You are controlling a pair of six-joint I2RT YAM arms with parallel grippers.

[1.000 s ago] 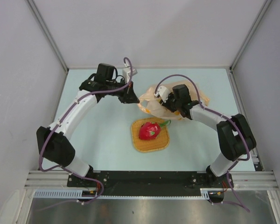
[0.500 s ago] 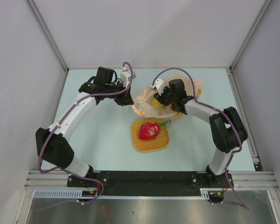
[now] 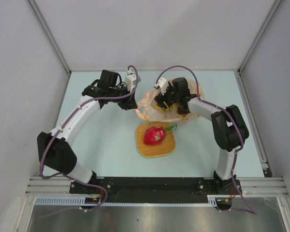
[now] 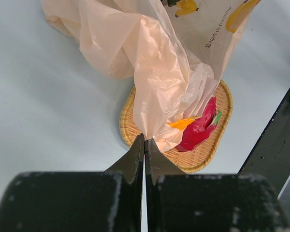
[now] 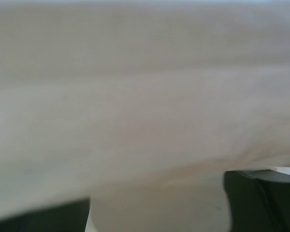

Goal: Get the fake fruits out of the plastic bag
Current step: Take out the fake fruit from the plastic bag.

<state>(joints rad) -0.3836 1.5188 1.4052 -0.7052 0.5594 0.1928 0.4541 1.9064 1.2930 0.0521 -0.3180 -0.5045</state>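
The pale peach plastic bag (image 3: 147, 100) lies crumpled behind the tray. My left gripper (image 3: 131, 103) is shut on its left edge and holds it up. In the left wrist view, the bag (image 4: 150, 72) hangs from the shut tips of that gripper (image 4: 145, 140). My right gripper (image 3: 161, 104) is pushed into the bag's mouth. Blurred plastic (image 5: 145, 87) fills the right wrist view, and the dark fingers (image 5: 261, 193) stand wide apart. A little yellow (image 3: 168, 111) shows through the bag. The red fruit with green tips (image 3: 155, 135) lies on the woven tray (image 3: 166, 149). It also shows in the left wrist view (image 4: 200, 129).
The orange woven tray (image 4: 203, 162) sits just in front of the bag, partly under its hanging edge. Grey walls and metal frame posts (image 3: 50, 41) enclose the pale blue table (image 3: 101, 145) on three sides.
My right gripper has moved left and deeper into the bag. The bag has bunched up towards the left. The left gripper has kept its hold, and the red fruit has stayed on the tray.
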